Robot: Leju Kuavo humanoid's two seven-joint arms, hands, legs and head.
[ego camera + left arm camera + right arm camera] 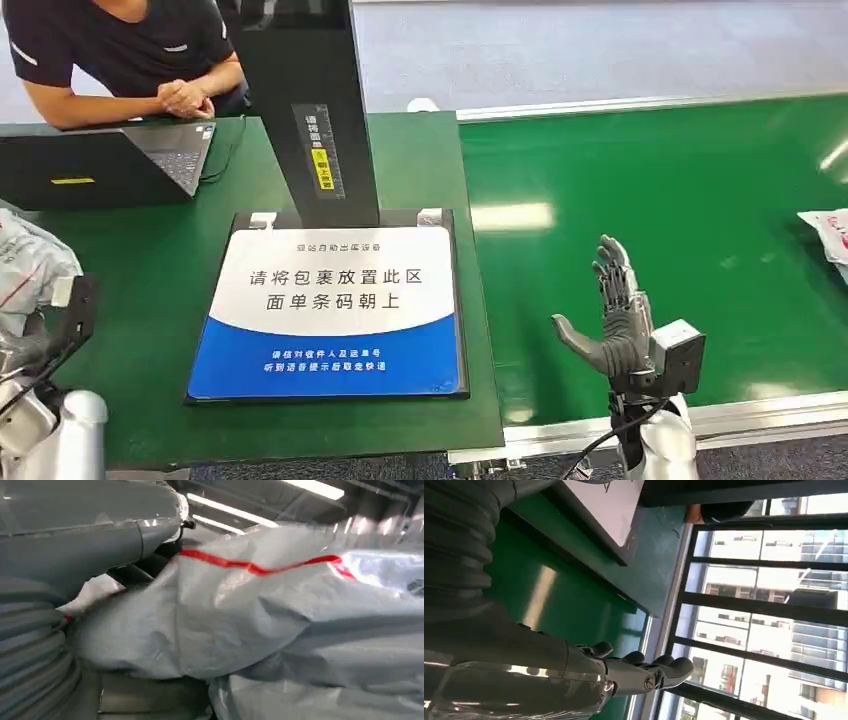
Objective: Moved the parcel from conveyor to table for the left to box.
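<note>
A white parcel (828,238) with red print lies on the green conveyor (660,200), cut off by the right edge of the head view. My right hand (618,312) is raised over the belt's near edge, far left of that parcel, fingers straight and apart and holding nothing; in the right wrist view the fingers (644,672) stretch out over the belt. My left hand (90,530) is at the table's left edge, pressed close against a grey plastic parcel with a red stripe (260,615). Its fingers are hidden, so I cannot tell whether it holds the bag.
A blue and white placement mat (330,310) lies on the green table (150,270) in front of a black scanner column (310,110). A laptop (110,165) sits at the back left, where a person (130,50) leans on the table. Grey bagged parcels (30,270) are piled at the far left.
</note>
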